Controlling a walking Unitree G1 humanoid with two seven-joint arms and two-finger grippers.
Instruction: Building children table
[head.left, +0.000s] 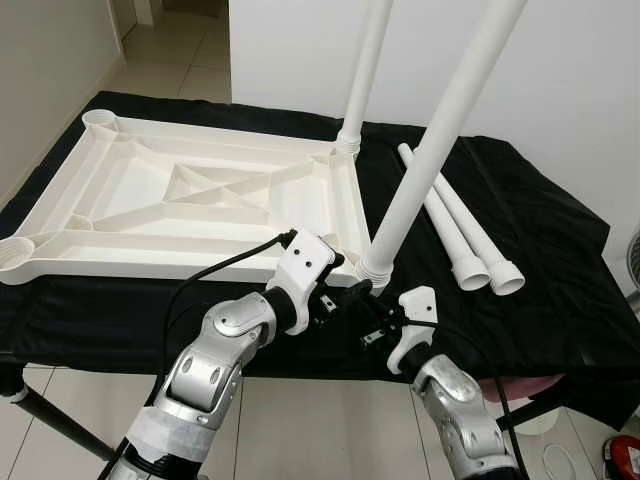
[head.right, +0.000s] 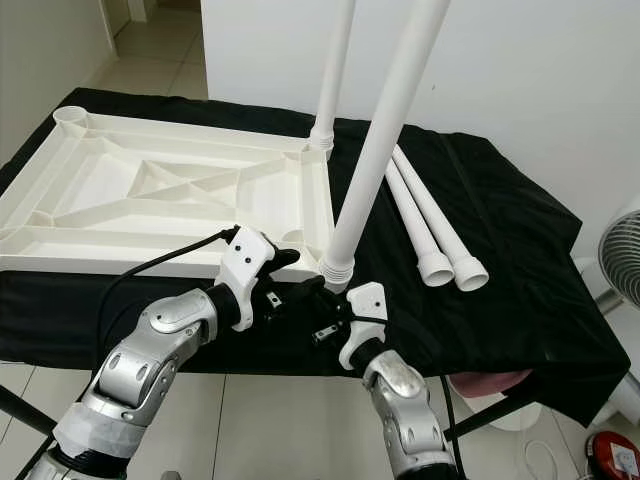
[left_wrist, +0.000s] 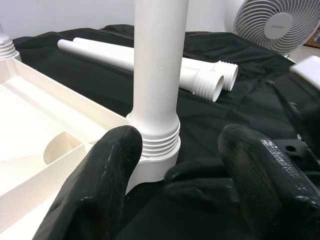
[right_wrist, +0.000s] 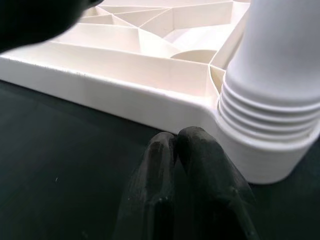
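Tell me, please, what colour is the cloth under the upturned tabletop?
The cloth is plain black, clearest in the left eye view.

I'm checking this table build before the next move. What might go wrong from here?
The near leg leans in its corner socket with threads still exposed, so it may not be fully seated and could tip or cross-thread. The left end effector is open beside it, the right end effector shut, so neither holds it. The two loose legs could roll along the black cloth.
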